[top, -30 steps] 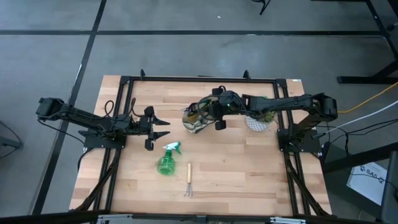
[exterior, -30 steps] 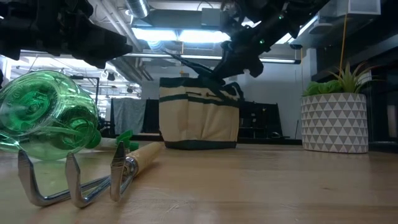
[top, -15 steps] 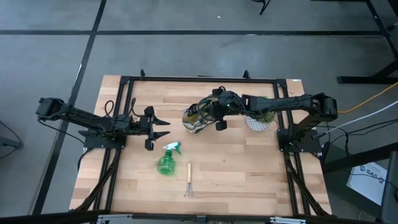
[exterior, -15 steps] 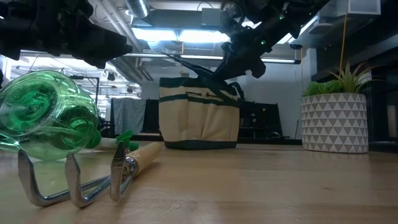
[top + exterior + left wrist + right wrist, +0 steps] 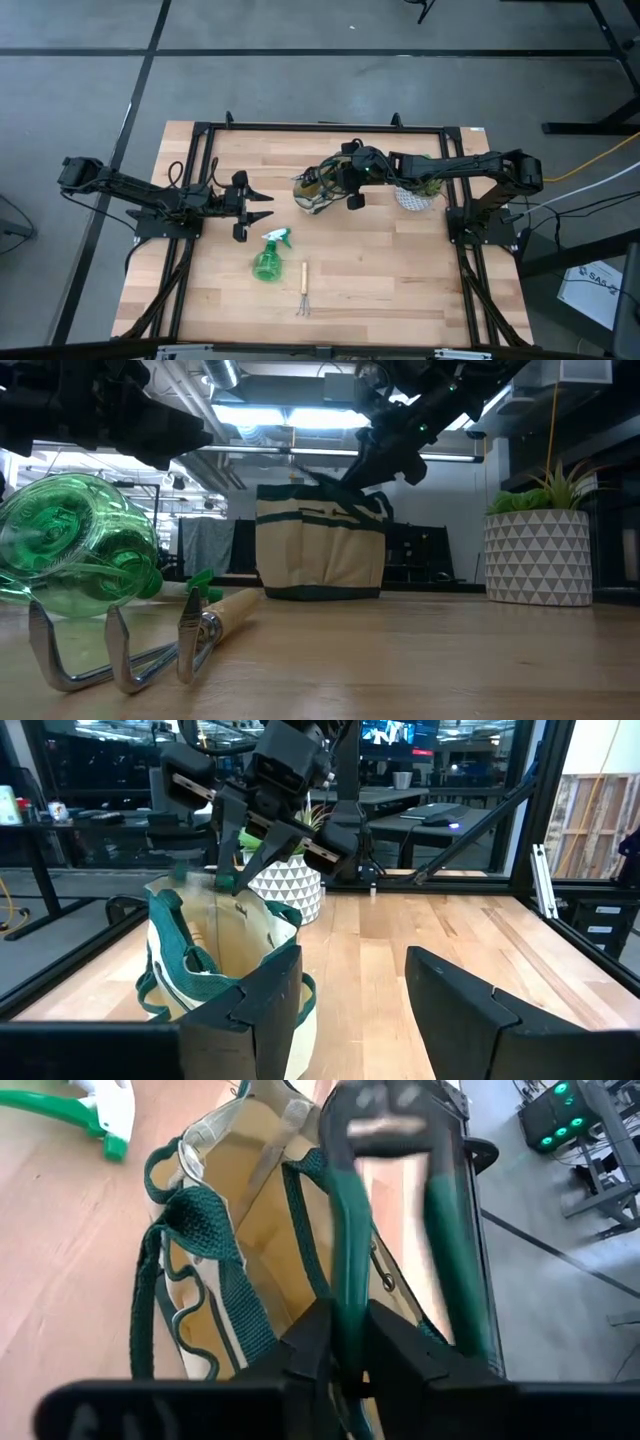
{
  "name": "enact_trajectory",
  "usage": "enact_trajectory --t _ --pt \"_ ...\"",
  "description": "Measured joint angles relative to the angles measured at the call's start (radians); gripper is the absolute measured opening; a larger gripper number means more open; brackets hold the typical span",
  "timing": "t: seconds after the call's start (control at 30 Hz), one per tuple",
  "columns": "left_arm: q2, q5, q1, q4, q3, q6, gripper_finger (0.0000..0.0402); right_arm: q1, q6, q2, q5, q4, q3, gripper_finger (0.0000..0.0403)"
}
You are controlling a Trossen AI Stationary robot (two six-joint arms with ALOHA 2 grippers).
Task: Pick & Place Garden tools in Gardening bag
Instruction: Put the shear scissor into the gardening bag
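The beige gardening bag [image 5: 316,192] with green trim stands upright on its base at the table's far middle; it also shows in the low view [image 5: 320,540] and the right wrist view [image 5: 225,1230]. My right gripper [image 5: 345,1348] is over its mouth, shut on the pruning shears [image 5: 385,1140]. My left gripper [image 5: 262,205] is open and empty above the table's left part. The green spray bottle [image 5: 268,258] lies on its side and the wooden-handled rake [image 5: 303,290] lies flat, both near the middle front. I cannot make out the trowel. My right gripper pinches one green handle of the shears [image 5: 342,1295] between its two fingers. The fingers come slanting down from the table's right. The shears are lifted clear and reach ahead of the fingers over the bag's mouth; their dark far end [image 5: 315,473] is just above the bag's rim.
A leafy plant in a white patterned pot [image 5: 415,192] stands right of the bag, under my right arm. Bare wood lies at the front right. A black frame rail [image 5: 320,128] runs around the table.
The shears' far end has gone down toward the bag's mouth; in the low view less of it sticks out beside the bag's rim. My right gripper stays over the bag.
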Motion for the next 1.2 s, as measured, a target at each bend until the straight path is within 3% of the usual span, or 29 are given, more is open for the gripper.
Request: enact_trajectory --t 0.23,0.67,0.83,0.93,1.2 --pt "0.000 0.000 0.000 0.000 0.000 0.000 0.0176 0.001 0.024 0.000 0.001 0.018 0.000 0.0107" --pt "0.000 0.000 0.000 0.000 0.000 0.000 0.0177 0.036 0.146 -0.001 -0.002 0.091 0.000 0.0113" --pt "0.000 0.000 0.000 0.000 0.000 0.000 0.0176 0.035 0.369 0.003 -0.008 -0.063 0.115 0.0129" --pt "0.000 0.000 0.000 0.000 0.000 0.000 0.0176 0.029 0.410 0.019 -0.007 -0.188 0.205 0.0157" --pt "0.000 0.000 0.000 -0.002 0.000 0.000 0.0176 0.021 0.526 0.108 -0.008 -0.304 0.344 0.0214"
